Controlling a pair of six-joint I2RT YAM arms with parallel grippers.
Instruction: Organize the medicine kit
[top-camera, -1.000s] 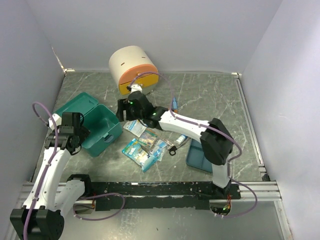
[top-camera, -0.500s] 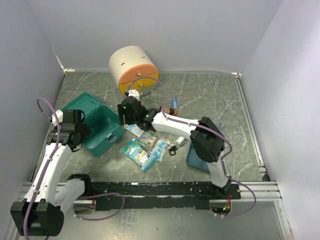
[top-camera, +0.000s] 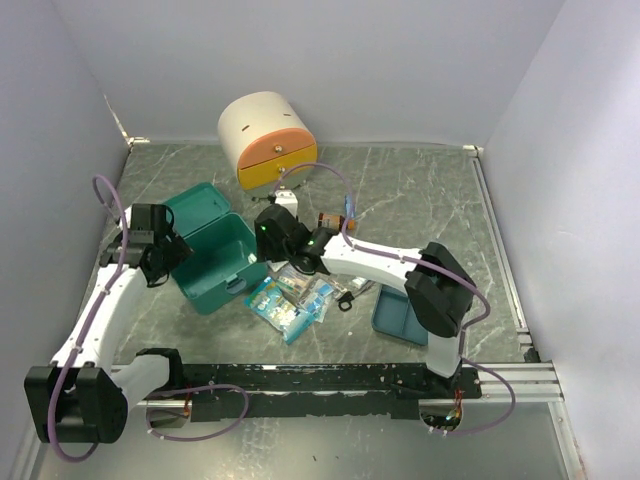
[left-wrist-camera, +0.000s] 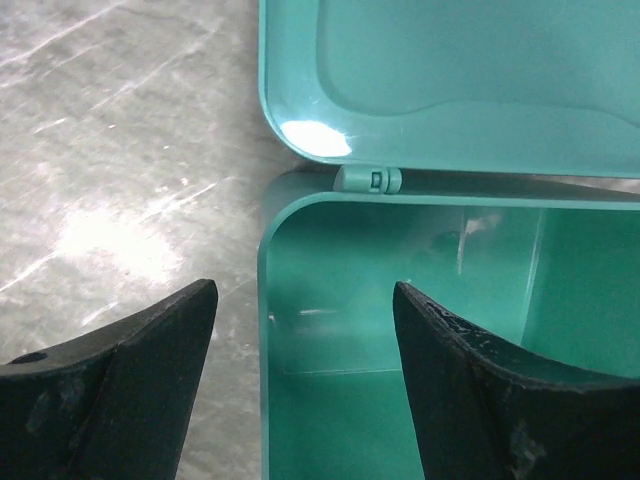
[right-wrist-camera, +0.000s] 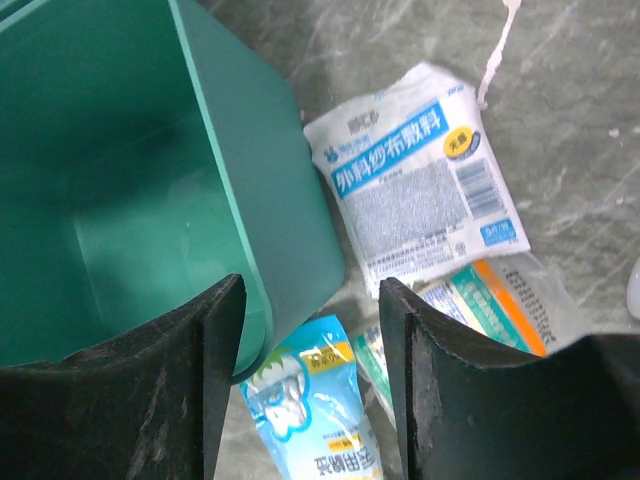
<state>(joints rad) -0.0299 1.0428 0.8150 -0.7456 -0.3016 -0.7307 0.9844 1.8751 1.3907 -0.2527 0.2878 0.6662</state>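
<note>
Overhead, medicine kit (top-camera: 215, 262) open; hinge (left-wrist-camera: 367, 179) visible only from left wrist

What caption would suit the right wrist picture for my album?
Right hand, fingers apart, poised at the wall of the open teal medicine kit, with sealed medical packets strewn beside it.

Cream cabinet (top-camera: 262, 135) at the marble table's (top-camera: 420, 190) far edge, blue tray (top-camera: 393, 320) nearer
</note>
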